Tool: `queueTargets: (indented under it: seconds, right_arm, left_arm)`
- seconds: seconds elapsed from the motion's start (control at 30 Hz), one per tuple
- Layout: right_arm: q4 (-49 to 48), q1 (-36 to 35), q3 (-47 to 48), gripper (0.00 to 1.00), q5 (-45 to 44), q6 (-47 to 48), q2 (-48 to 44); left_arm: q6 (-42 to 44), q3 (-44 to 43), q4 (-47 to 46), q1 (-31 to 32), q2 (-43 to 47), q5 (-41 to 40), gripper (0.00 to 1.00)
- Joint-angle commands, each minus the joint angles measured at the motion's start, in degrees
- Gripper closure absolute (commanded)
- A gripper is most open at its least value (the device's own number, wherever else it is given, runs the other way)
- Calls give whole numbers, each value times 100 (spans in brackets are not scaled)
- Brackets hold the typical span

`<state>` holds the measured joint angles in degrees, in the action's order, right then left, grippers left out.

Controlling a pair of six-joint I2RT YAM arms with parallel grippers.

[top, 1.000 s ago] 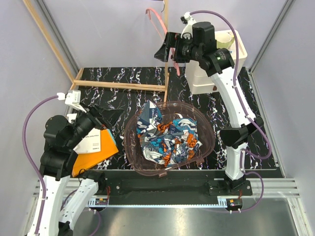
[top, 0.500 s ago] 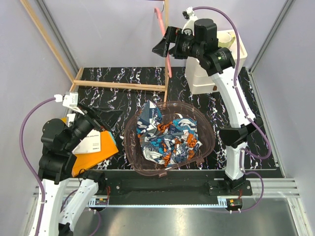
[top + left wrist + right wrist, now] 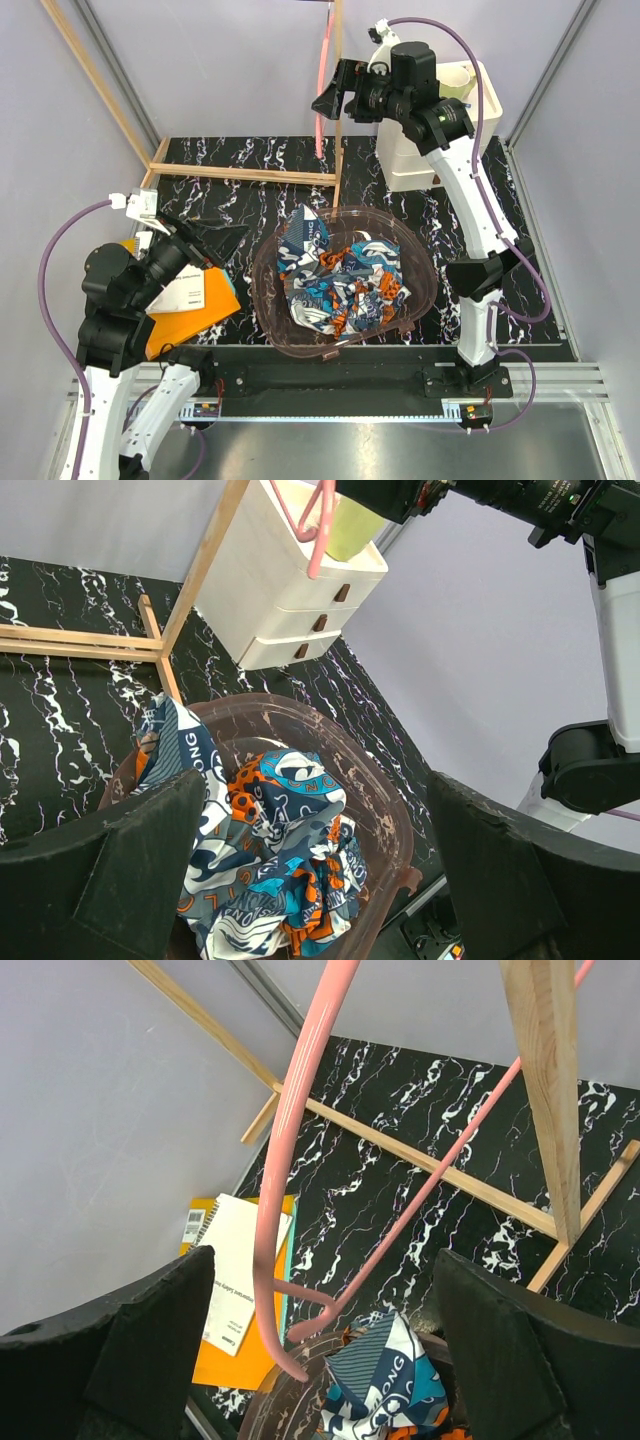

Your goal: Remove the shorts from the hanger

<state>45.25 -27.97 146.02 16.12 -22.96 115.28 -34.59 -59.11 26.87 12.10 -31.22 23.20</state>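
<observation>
The printed shorts [image 3: 338, 283] lie crumpled in a brown see-through tub [image 3: 268, 262], off the hanger; they also show in the left wrist view [image 3: 268, 865] and the right wrist view [image 3: 390, 1390]. The salmon-pink hanger [image 3: 322, 85] hangs bare beside the upright wooden rod [image 3: 338, 110]; its hook is out of view. My right gripper [image 3: 335, 97] is open, high up, right next to the hanger; in its wrist view the hanger [image 3: 278, 1170] hangs between the wide-apart fingers without touching them. My left gripper [image 3: 215, 240] is open and empty, left of the tub.
A wooden rod frame [image 3: 245, 175] stands at the back left. A white drawer unit [image 3: 415, 160] stands at the back right behind the right arm. An orange and white notebook [image 3: 190, 300] lies under the left arm. Grey walls close in both sides.
The bare hanger has swung from tilted to nearly straight down and shifted a little left. My right gripper rose slightly beside it. My left arm barely moved.
</observation>
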Motion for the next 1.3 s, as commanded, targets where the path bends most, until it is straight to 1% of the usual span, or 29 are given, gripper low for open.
queueTargets:
  seconds: [0.0, 0.17, 0.2, 0.4, 0.6, 0.63, 0.73, 0.77, 0.8, 0.9, 1.07, 1.13, 1.17, 1.2, 1.23, 1.27]
  right_arm:
    - [-175, -51, 111, 5, 198, -33, 11]
    - [-263, -218, 181, 13, 348, -147, 178]
    - [-271, -235, 208, 18, 374, -191, 196]
    - [-386, -297, 243, 29, 603, -323, 232]
    - [-447, -306, 76, 28, 726, -367, 117]
    - [-456, -297, 24, 24, 735, -367, 74]
    - [-456, -306, -151, 19, 735, -393, -50]
    - [-456, -306, -213, 15, 726, -393, -102]
    - [-456, -297, -283, 13, 700, -402, -198]
    - [-465, -315, -661, 9, 656, -393, -444]
    - [-456, -367, -1688, 3, 568, -244, -980]
    - [-579, -385, -2417, 1, 515, -253, -1411]
    - [-710, -394, -2742, 0, 532, -305, -1786]
    - [-1016, -394, -3476, 0, 620, -340, -1990]
    - [-1140, -394, -3840, 0, 664, -410, -2201]
    - [-1220, -385, -4479, 0, 691, -428, -2577]
  left_arm:
    - [-39, -21, -244, -6, 29, 132, 5]
    - [-57, -30, -253, -6, 11, 150, 5]
    - [-57, -30, -244, -14, 11, 150, 5]
    - [-57, -30, -244, -6, -24, 150, 5]
    - [-48, 14, -244, -14, -33, 132, 5]
    - [-48, 14, -244, -14, -42, 141, 5]
    - [-39, 5, -253, -6, -68, 141, 5]
    - [-39, 5, -253, -6, -77, 150, 5]
    - [-30, -4, -261, -6, -77, 150, 5]
    - [-13, -4, -253, -14, -86, 150, 5]
    - [-13, 14, -314, -6, -173, 299, 5]
    - [-91, 75, -410, -14, -270, 430, 5]
    - [-188, 110, -533, 3, -305, 474, 5]
    - [-249, 145, -612, 29, -340, 562, 5]
    - [-302, 259, -691, 82, -393, 580, 5]
    - [-390, 321, -866, 143, -402, 589, 5]
